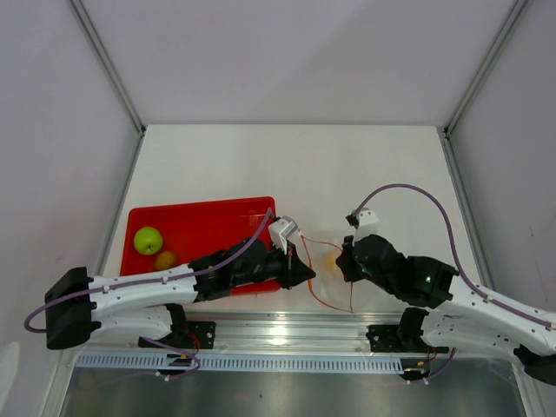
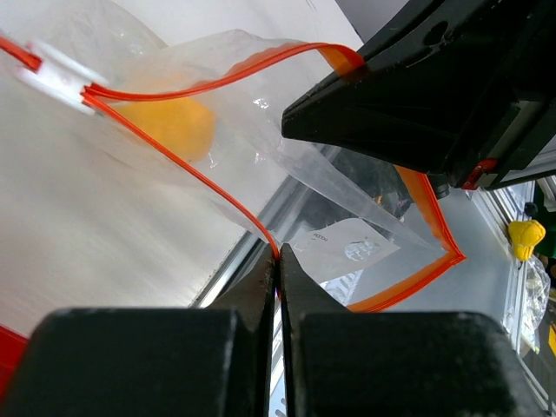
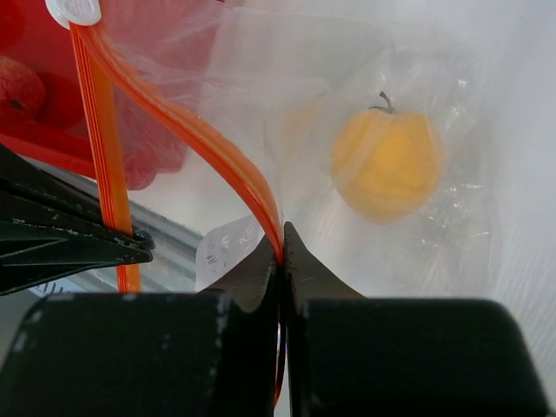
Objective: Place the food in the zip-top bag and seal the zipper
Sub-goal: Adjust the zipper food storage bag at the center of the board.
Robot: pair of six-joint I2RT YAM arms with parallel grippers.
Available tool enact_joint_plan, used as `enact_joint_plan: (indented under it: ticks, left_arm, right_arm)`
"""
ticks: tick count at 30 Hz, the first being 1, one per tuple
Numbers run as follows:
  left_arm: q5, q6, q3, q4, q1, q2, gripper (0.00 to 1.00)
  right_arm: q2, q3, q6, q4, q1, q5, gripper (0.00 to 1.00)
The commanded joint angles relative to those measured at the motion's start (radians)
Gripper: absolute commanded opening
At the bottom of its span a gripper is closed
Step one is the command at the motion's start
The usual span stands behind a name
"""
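Right wrist, R end effector (image 3: 280, 243) pinching zipper (image 3: 204, 139)

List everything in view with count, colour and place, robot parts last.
red rectangular plastic tray: one, red, left part of the white table
round green toy apple: one, green, in the tray's left end
small round brown toy fruit: one, brown, in the tray beside the apple
clear soft zip-top bag: one, transparent, between the grippers
thin red-orange zipper strip: one, red-orange, along the bag's open mouth
round yellow-orange toy fruit: one, yellow-orange, inside the bag
left gripper: one, black, shut on the zipper strip
right gripper: one, black, shut on the zipper strip
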Motion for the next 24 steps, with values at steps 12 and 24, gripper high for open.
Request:
enact_joint_plan:
  ticks: [12,24]
  left_arm:
    - [-0.043,-0.042,-0.058,0.024,-0.006,-0.002,0.0]
    - [-0.051,-0.025,-0.069,-0.052,-0.006,-0.077,0.03]
  right_arm:
    - [-0.052,0.085,0.071,-0.115,-0.002,0.121,0.0]
    - [0.06,0.125,0.04,-0.092,0.004,0.127,0.0]
